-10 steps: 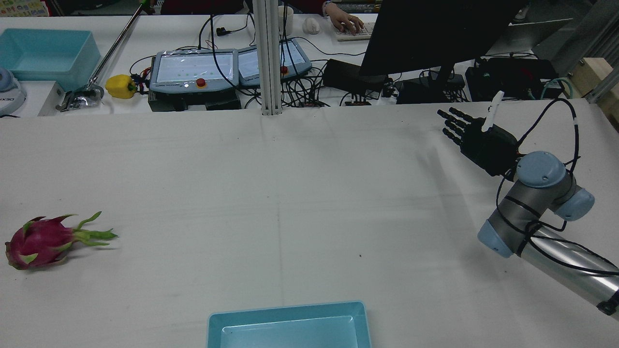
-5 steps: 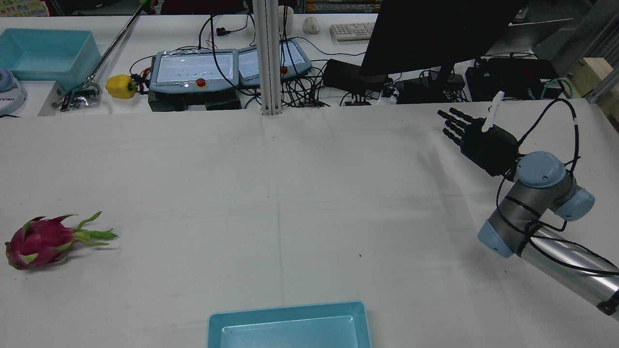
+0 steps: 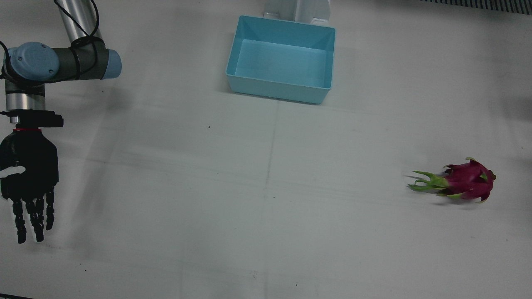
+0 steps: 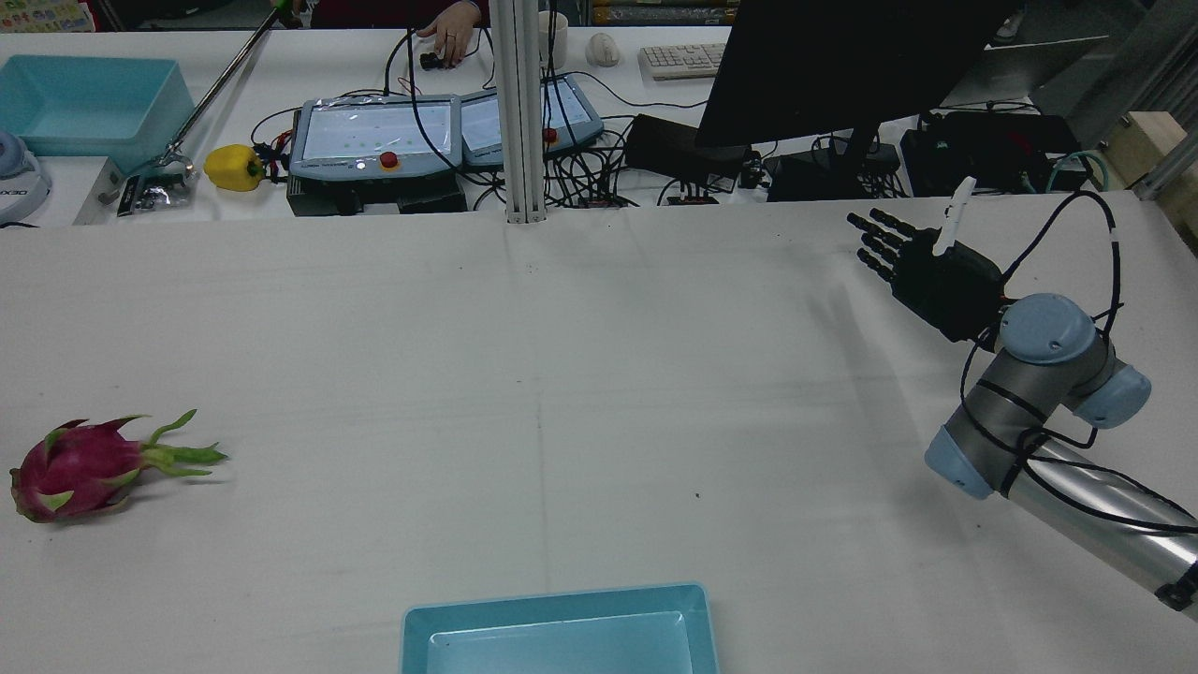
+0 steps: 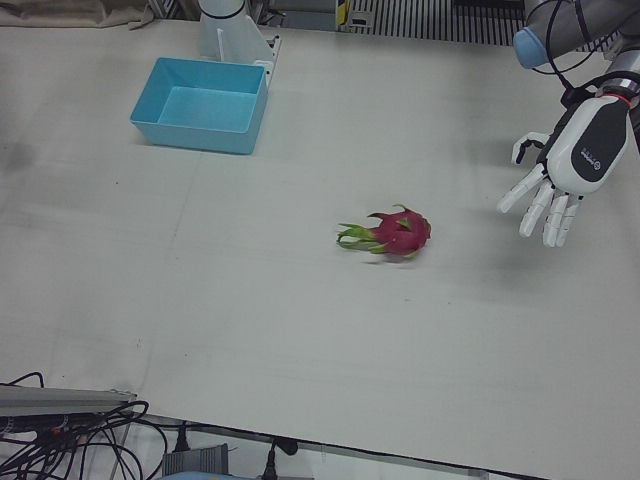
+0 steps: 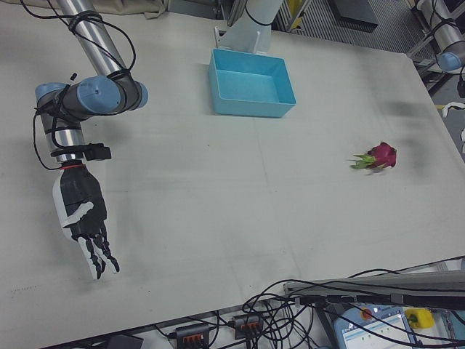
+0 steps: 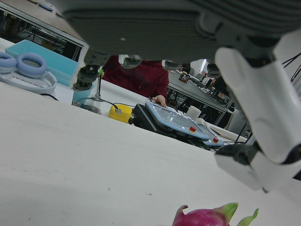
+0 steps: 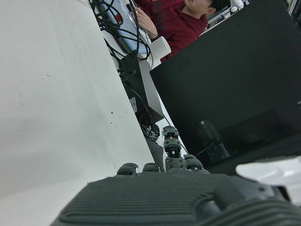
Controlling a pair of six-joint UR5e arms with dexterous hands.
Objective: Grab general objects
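I count one dragon fruit [image 4: 77,467], one bin [image 3: 283,59] on the table [image 4: 562,356], two hands.

Bin: light blue, sits mid-way along the robot-side edge of the table, by the pedestal. Nothing in it that I can see.

Fruit: lies on its side near the table's left edge, green tips pointing toward the table's middle. Nothing touches it. Well apart from the bin.

Left hand [image 5: 560,185]: white, hovers off the table near the left edge, fingers [image 5: 530,208] spread and pointing nearly level toward the far edge, holding nothing. It is near the fruit but apart from it. Its own camera catches just the top of the fruit at the bottom of the picture.

Right hand [image 4: 922,271]: black, over the right side of the table toward the far edge, fingers [image 3: 31,218] straight and apart, released, holding nothing. Well apart from fruit and bin.

Beyond the far edge, on a second bench: one more blue bin [image 4: 89,108], contents not visible to me; one yellow pepper [image 4: 234,168]; two pendants [image 4: 440,131] side by side; one monitor [image 4: 842,65]. A person's hand [image 4: 449,28] rests by the cables there.
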